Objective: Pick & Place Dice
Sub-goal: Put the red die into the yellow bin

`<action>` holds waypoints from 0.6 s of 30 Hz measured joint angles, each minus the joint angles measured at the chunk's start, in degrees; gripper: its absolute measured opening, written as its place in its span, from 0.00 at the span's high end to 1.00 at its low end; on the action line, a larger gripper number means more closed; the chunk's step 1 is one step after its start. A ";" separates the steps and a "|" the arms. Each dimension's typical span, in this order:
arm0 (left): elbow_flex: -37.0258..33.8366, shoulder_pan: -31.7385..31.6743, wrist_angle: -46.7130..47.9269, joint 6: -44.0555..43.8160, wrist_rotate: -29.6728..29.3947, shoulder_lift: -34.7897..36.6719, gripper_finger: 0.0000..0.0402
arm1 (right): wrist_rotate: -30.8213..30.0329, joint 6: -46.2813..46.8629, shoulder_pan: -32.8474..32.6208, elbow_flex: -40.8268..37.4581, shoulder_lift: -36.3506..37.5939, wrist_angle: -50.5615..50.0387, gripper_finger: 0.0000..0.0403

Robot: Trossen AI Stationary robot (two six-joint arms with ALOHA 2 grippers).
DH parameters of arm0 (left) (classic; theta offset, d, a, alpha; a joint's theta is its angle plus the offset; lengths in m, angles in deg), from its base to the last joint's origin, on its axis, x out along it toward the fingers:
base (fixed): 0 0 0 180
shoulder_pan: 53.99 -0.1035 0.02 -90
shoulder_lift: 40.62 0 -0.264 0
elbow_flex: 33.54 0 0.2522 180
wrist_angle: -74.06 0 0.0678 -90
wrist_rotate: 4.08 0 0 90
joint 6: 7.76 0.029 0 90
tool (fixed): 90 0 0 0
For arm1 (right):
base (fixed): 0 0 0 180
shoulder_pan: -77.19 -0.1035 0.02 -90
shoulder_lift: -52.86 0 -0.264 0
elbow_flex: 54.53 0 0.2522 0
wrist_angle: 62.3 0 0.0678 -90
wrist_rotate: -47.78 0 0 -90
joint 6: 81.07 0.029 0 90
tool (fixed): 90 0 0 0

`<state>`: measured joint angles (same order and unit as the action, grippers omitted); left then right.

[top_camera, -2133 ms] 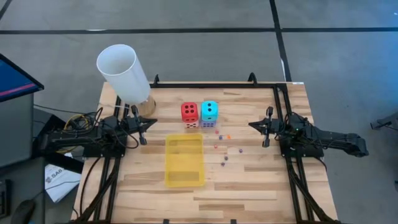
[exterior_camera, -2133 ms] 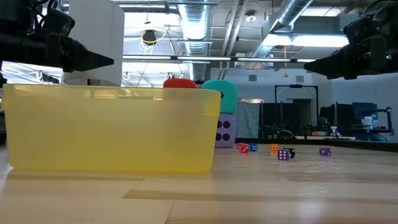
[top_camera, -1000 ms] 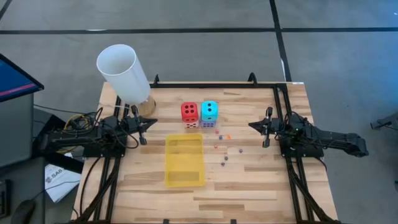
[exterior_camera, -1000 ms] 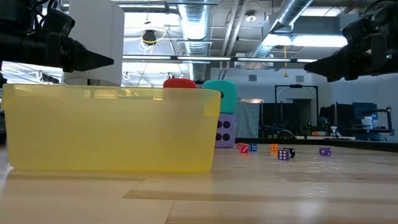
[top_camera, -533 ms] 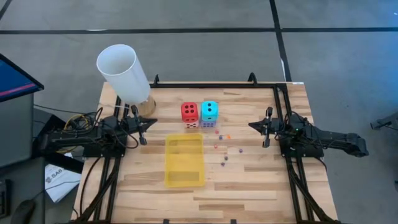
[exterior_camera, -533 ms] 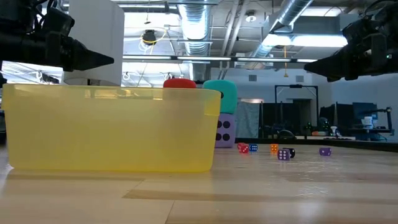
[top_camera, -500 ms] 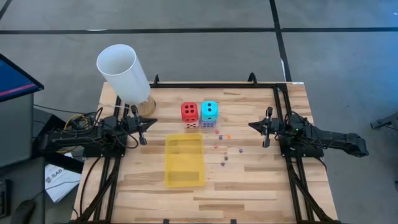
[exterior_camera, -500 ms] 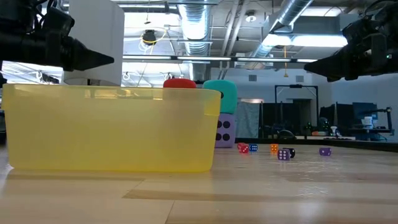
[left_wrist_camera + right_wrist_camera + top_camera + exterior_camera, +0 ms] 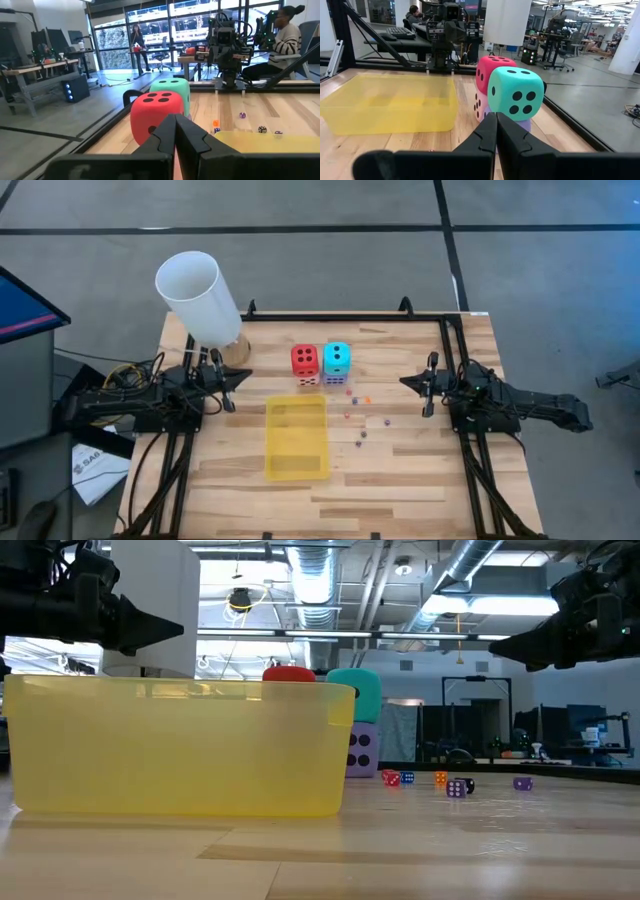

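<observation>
four big dice stacked two by two just past the far end of the yellow tray: red die sitting on the pink die, cyan die sitting on the purple die, both stacks almost touching side by side. seen from the low view, only the tops of the red and cyan ones poking over the tray wall, plus a strip of the purple one past the tray's corner.

tiny dice scattered on the bare wood off the tray's right side, between the tray and the right arm, spread loosely from near the cyan stack down toward the tray's middle. seven countable in the low view: two red, blue, orange, a dark one, two purple.

left gripper hanging above the wood off the tray's far left corner, pointing at the red die, fingers pressed fully together, holding nothing. right gripper on the opposite side of the tray, well apart from it, beyond the tiny dice, pointing at the cyan stack, also pinched closed and empty-handed.

white cylinder standing at the table's far left corner, well beyond the tray. tray itself looking empty, long side running toward the near edge of the table.
</observation>
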<state>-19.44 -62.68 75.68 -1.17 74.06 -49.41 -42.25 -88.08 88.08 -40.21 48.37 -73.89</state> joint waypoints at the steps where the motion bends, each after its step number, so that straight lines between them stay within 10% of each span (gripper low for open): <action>1: 0.00 0.00 -0.16 0.00 0.00 0.00 1.00 | 0.00 0.00 0.00 0.00 0.00 0.00 0.99; 18: 0.01 0.69 -9.23 -6.88 -2.70 -9.79 1.00 | -0.02 -2.01 0.11 0.00 0.00 0.00 0.99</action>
<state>-19.44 -61.99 66.45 -8.05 71.36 -59.20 -42.28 -90.09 88.19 -40.21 48.37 -73.88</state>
